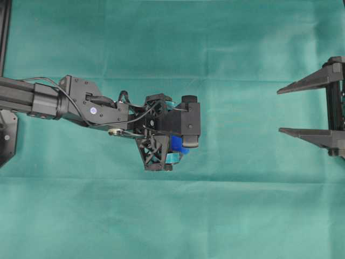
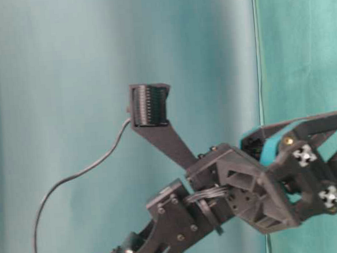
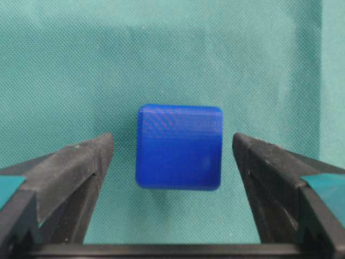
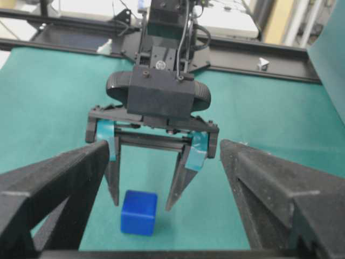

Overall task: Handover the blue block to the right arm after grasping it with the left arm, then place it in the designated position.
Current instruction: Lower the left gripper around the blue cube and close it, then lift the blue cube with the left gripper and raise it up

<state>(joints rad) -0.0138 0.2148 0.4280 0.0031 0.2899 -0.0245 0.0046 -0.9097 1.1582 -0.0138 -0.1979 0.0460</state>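
Observation:
The blue block (image 3: 179,147) lies on the green cloth between the fingers of my left gripper (image 3: 172,139), which points down over it and is open, with a gap on each side. The overhead view shows the left gripper (image 1: 175,132) mid-table, with the blue block (image 1: 180,147) peeking out beneath its wrist camera. My right gripper (image 1: 280,110) stands open and empty at the right edge, facing left. In the right wrist view the teal-taped left gripper (image 4: 142,202) hangs just behind the blue block (image 4: 139,212). The designated position is not visible.
Green cloth (image 1: 161,216) covers the whole table. A black frame rail (image 4: 242,48) runs along the far edge behind the left arm. The left arm's base mount (image 1: 6,135) sits at the left edge.

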